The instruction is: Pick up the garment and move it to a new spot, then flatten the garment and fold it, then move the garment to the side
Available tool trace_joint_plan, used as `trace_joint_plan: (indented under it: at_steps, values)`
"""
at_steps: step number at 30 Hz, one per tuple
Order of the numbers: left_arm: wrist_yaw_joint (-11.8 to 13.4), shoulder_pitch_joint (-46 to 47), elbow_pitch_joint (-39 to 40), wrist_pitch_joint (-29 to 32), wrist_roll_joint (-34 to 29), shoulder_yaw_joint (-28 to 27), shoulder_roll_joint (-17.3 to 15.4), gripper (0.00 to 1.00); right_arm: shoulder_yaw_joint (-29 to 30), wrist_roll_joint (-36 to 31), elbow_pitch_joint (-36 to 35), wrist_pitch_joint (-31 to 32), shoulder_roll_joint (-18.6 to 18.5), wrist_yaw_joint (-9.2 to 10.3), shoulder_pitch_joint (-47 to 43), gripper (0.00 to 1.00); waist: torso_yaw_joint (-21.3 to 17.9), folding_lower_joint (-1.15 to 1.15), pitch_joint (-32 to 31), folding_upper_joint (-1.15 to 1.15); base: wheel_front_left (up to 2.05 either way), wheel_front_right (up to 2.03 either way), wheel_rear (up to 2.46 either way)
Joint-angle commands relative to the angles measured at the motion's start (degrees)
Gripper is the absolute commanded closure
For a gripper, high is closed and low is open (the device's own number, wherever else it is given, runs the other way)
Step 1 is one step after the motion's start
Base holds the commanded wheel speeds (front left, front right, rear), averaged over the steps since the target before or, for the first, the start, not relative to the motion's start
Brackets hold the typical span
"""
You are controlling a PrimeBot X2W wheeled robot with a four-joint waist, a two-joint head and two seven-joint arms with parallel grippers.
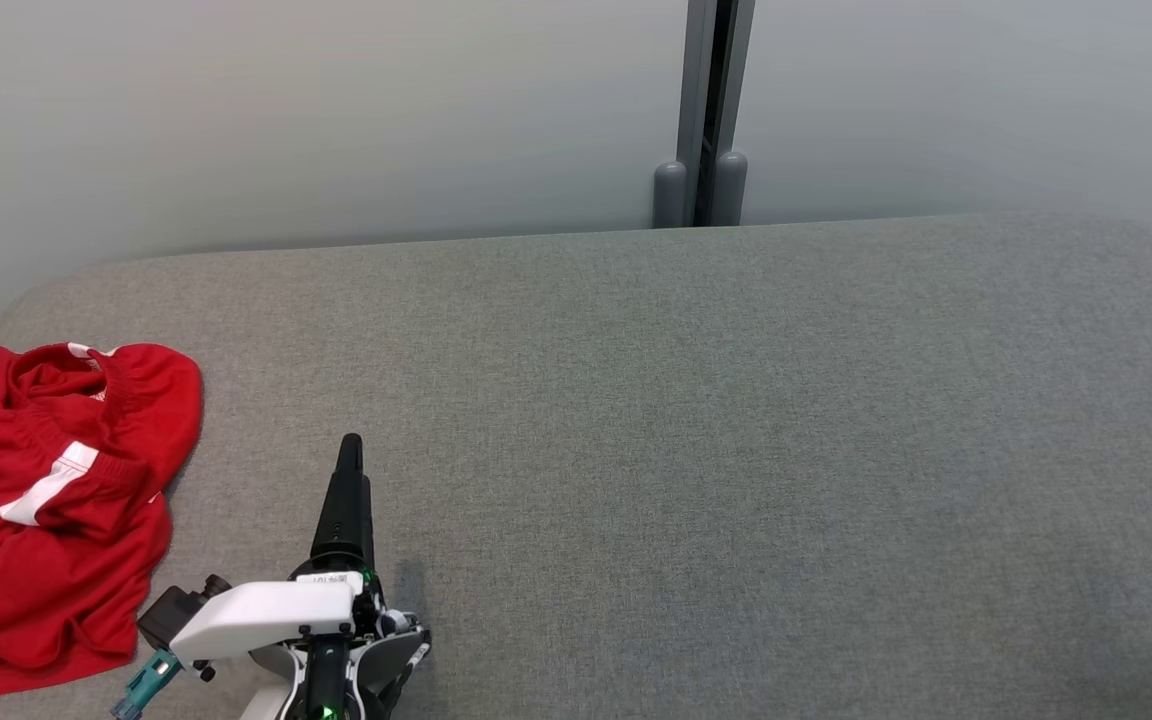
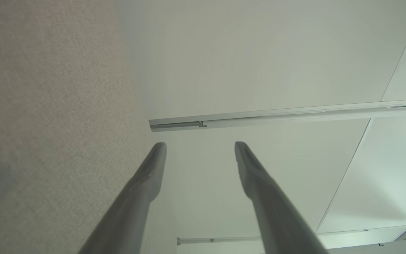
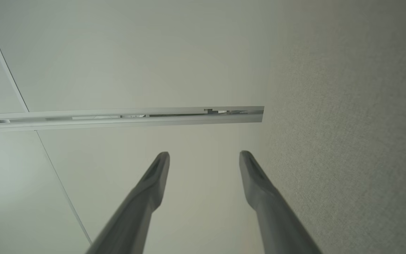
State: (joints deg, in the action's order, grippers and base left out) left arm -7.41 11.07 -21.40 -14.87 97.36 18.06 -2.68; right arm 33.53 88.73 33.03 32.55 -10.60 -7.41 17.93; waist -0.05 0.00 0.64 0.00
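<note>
A crumpled red garment (image 1: 46, 510) with white stripes lies at the left edge of the grey fabric surface (image 1: 686, 420). My left gripper (image 1: 349, 450) sits at the lower left of the head view, turned on its side, its dark fingers pointing up the picture, well to the right of the garment and not touching it. In the left wrist view my left gripper (image 2: 200, 148) is open with nothing between the fingers. My right gripper (image 3: 204, 157) is also open and empty in the right wrist view, with the grey surface running along its right side.
A pale wall (image 1: 336, 110) rises behind the surface, with a grey vertical post (image 1: 706, 110) at its middle. A metal rail (image 2: 277, 114) crosses the wall panels in the left wrist view.
</note>
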Motion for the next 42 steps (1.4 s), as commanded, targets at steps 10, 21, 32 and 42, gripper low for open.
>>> trace_joint_plan:
  at_steps: [10, 21, 32, 42]
  values:
    - [0.0, 3.2, 2.1, -0.1, -5.0, -1.4, -1.6, 0.0, -5.8, -6.5, -4.5, -7.6, -1.2, -0.08, 0.1, 0.0, 0.0, 0.0, 0.0, 0.0, 0.0, 0.0, 0.0]
    - [0.0, 3.9, 5.4, -0.1, -20.2, -4.6, -1.7, 0.0, -10.8, -21.3, -11.6, -13.9, -0.9, -0.08, -1.0, 0.0, 0.1, 0.0, 0.1, 0.0, 0.0, 0.0, 0.0]
    - [0.2, 3.9, 7.8, -0.1, -35.6, -6.2, -1.9, 0.0, -16.7, -36.4, -15.7, -19.0, -1.9, -0.09, -2.0, 0.0, 0.1, 0.0, 0.2, 0.0, 0.0, 0.0, 0.0]
    - [1.7, 4.0, 9.3, -0.2, -48.0, -6.9, -2.5, 0.0, -20.3, -48.3, -18.4, -23.6, -1.0, -0.09, -2.9, 0.0, 0.2, 0.0, 0.1, 0.0, 0.0, 0.0, 0.0]
